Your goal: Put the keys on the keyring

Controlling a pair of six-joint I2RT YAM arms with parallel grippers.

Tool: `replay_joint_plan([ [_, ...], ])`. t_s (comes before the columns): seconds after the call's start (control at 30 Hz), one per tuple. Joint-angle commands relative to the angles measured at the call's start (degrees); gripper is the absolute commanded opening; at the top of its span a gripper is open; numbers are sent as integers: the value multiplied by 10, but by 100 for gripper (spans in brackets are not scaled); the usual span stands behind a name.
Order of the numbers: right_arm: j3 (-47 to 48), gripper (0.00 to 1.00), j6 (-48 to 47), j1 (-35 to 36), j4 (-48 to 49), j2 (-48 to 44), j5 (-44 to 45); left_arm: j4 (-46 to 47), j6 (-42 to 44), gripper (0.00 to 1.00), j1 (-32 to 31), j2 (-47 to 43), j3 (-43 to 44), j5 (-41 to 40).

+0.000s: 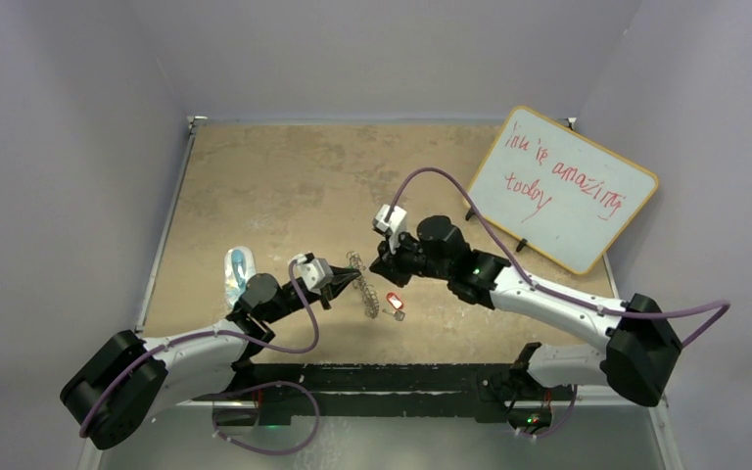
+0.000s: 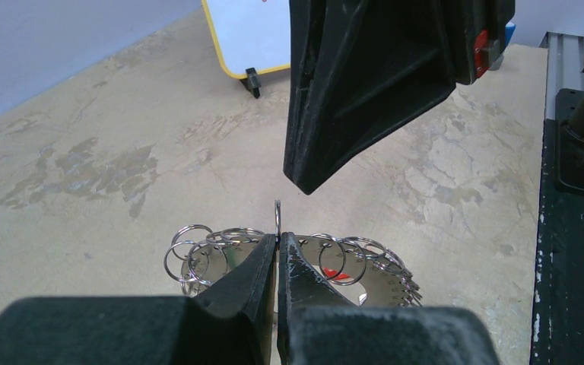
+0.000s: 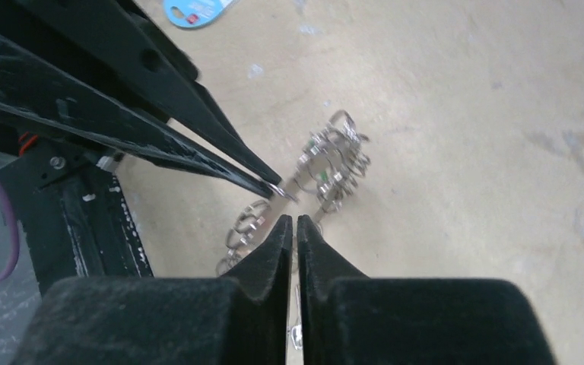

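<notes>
The keyring (image 1: 364, 286) is a silvery plate fringed with small loops, low over the table's middle. My left gripper (image 2: 277, 237) is shut on one upright loop (image 2: 277, 217) at the rim of the keyring (image 2: 372, 275). A red key head (image 2: 336, 271) shows through the loops, and the red key (image 1: 395, 302) lies on the table just right of the ring. A speck of green (image 3: 322, 176) sits among the loops of the keyring (image 3: 334, 156). My right gripper (image 3: 294, 222) is shut and holds nothing I can see. It hangs just above the pinched loop, facing the left fingers (image 3: 160, 129).
A clear bluish plastic object (image 1: 239, 269) lies at the left, behind my left arm. A yellow-framed whiteboard (image 1: 563, 186) with red writing stands at the back right. The black base rail (image 2: 578, 228) runs along the near edge.
</notes>
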Motion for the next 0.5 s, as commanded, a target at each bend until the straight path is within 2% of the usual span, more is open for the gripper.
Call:
replay_joint_plan([
  [0.0,-43,12,70,-14,30,-56,76,21,-8,0,-1,-5,13,-5],
  [0.07,-65,23,91,-23,34,-84,92,22,-9,0,-1,-3,13,-5],
  [0.17,-88,45,110,-30,31,-112,100,25,-8,0,0,0,12,-2],
  [0.33,-120,70,123,-39,61,-140,38,32,10,0,-1,-4,7,10],
  [0.4,-119,77,121,-43,62,-136,28,29,37,0,-1,-7,6,21],
  [0.47,-119,79,114,-46,67,-137,24,21,64,0,-1,-13,6,24],
])
